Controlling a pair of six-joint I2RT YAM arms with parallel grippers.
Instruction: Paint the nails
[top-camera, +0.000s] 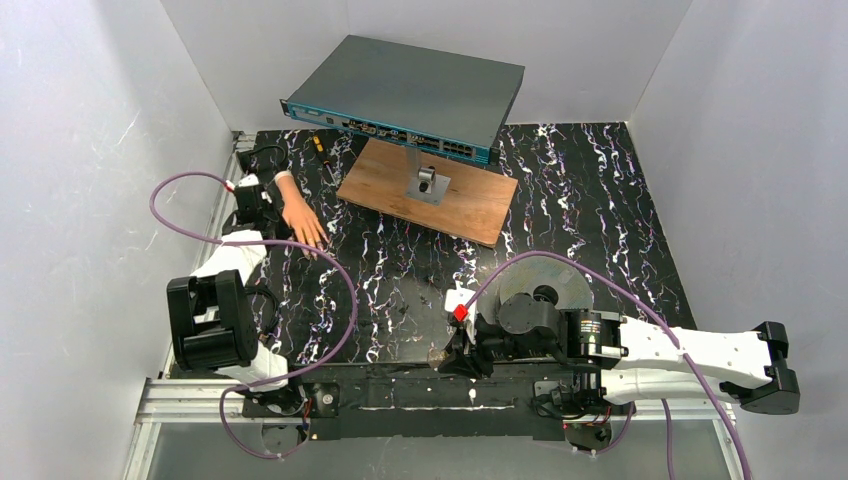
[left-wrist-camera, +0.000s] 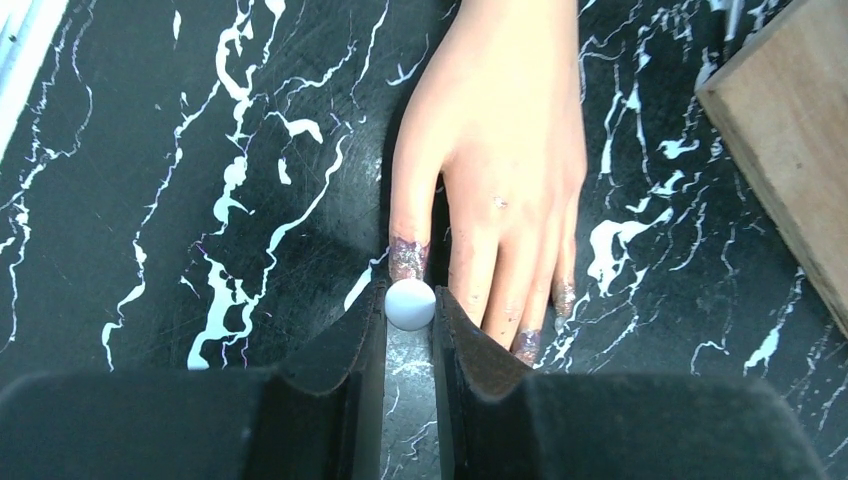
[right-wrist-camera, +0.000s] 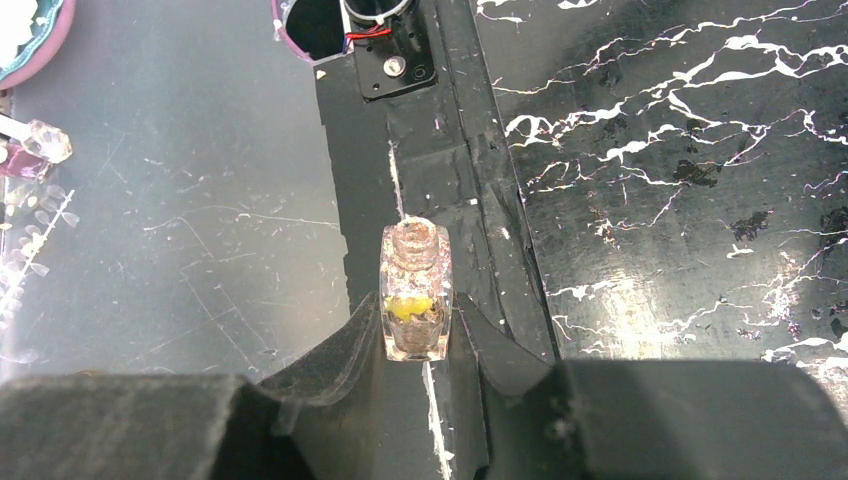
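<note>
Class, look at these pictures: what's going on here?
The left gripper is shut on a white round cap, held at a fingertip of the mannequin hand. Its nails show purplish smears. The right gripper is shut on a small open bottle.

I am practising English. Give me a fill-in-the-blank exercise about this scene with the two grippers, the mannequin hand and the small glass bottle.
1. The left gripper is shut on a small round cap whose colour is ____.
2. The right gripper holds a small clear glass bottle with a blob inside coloured ____.
3. The peach mannequin hand lies on the black marbled table, near a flat brown board made of ____.
4. Its nails show smears of polish coloured ____.

Missing words: white; yellow; wood; purple.
</note>
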